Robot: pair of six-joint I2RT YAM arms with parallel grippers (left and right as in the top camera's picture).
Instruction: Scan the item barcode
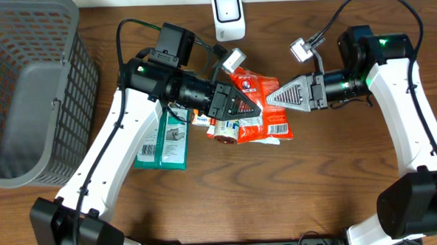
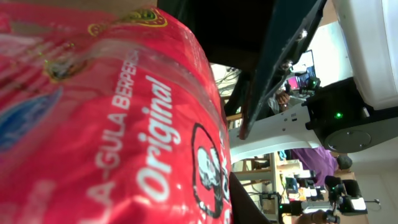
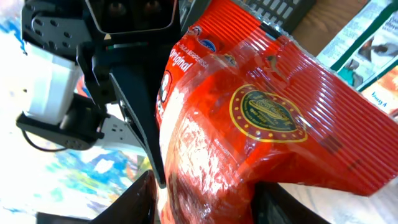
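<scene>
The left hand pinches the red snack bag, the right hand is around it, I cannot tell how tight, and tugging both ways could rip it.

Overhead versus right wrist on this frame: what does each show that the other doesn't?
Only overhead: the white scanner at the top edge. Only right wrist: the gold seal on the red packet, seen close up. Both: that packet held in the shut left gripper, the grey basket and the green boxes on the table.
</scene>
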